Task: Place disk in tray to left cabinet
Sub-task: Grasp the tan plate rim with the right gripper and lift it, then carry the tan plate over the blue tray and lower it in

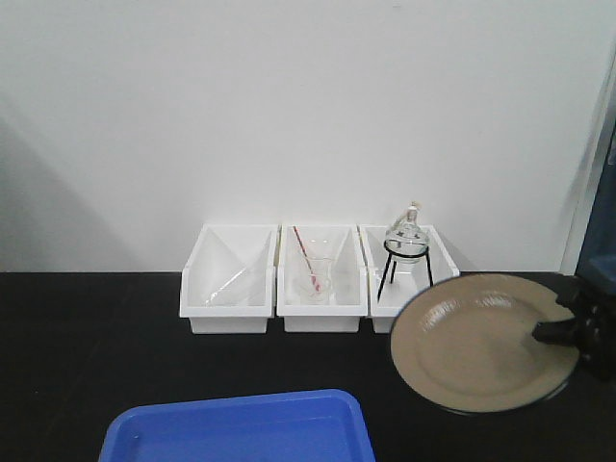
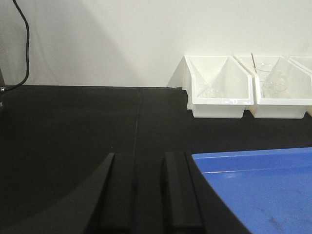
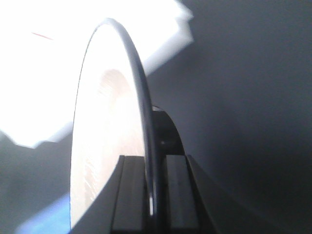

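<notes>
The tan disk [image 1: 481,342] with its thin black rim hangs tilted above the black table at the right, clear of the surface. My right gripper [image 1: 556,332] is shut on the disk's right edge; in the right wrist view the disk [image 3: 105,146] stands edge-on with its rim between the two fingers [image 3: 131,195]. The blue tray [image 1: 241,430] lies at the front of the table, left of the disk. My left gripper [image 2: 139,195] is open, empty, well above the table just left of the tray [image 2: 258,185]. The cabinet is out of view.
Three white bins [image 1: 313,279] stand in a row against the white wall; the right one holds a glass flask on a black tripod [image 1: 406,245], the middle one glassware with a red rod. The black table [image 1: 87,356] spreads left. A black cable [image 2: 24,48] hangs at left.
</notes>
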Controlling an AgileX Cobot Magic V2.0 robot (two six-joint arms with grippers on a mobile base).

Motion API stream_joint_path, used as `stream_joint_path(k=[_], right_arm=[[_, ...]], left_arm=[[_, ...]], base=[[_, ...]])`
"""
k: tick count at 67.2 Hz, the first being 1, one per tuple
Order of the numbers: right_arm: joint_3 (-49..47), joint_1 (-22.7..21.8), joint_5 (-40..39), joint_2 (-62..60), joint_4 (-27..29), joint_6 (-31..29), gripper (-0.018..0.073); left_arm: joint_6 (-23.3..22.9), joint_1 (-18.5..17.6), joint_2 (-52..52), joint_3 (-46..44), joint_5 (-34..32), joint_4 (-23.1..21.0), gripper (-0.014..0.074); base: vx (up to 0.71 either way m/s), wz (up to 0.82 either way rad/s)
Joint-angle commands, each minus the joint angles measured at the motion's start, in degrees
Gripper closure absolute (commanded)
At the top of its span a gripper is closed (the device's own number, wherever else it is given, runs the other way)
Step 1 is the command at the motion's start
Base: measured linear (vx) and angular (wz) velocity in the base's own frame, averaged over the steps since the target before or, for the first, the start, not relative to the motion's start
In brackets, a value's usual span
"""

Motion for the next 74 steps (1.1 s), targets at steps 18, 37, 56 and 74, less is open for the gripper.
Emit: stream_joint_path(k=[18, 37, 56, 74], right_arm=[[-2.5, 32.5, -7.7, -1.5, 21.7, -9.6, 0.0565], [-2.9, 46.2, -22.4, 5.9, 21.7, -15.0, 0.0564], [-2.9, 46.8, -27.3, 9.6, 14.4, -17.8, 0.0529], [-2.9, 46.7, -28.0, 9.6, 7.8, -17.7, 0.03]], left_arm=[[0.2, -0.3, 0.7, -1.7, -4.6, -0.2, 0.0295], [0.2, -0.3, 0.7, -1.7, -4.6, -0.2, 0.0295], [0.2, -0.3, 0.7, -1.7, -4.6, -0.2, 0.0295], [0.2, -0.3, 0.7, -1.7, -4.6, -0.2, 0.0295]], base=[[0.0, 0.0], [0.0, 0.0], [0.0, 0.0], [0.0, 0.0]])
